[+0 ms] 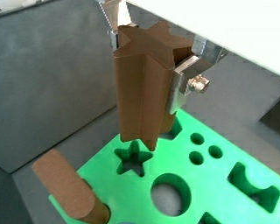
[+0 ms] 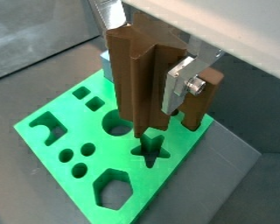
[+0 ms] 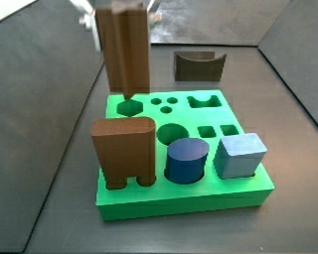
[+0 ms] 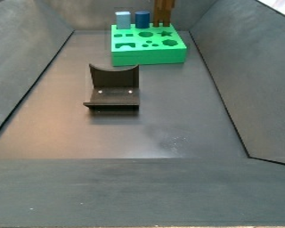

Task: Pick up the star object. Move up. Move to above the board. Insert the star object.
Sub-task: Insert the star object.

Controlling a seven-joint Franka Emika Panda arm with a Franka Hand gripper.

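My gripper is shut on the star object, a tall reddish-brown ridged post that it holds upright. A silver finger presses on one side of the post; the opposite finger is mostly hidden behind it. The post hangs over the green board, with its lower end just above the star-shaped hole. The same hole lies below the star object there too. In a side view the star object stands tall over the far left part of the board.
A wide brown arch block, a blue cylinder and a light blue cube stand in the board's near row. A dark grey-brown block with a scooped top lies on the floor, apart from the board. Sloping grey walls enclose the floor.
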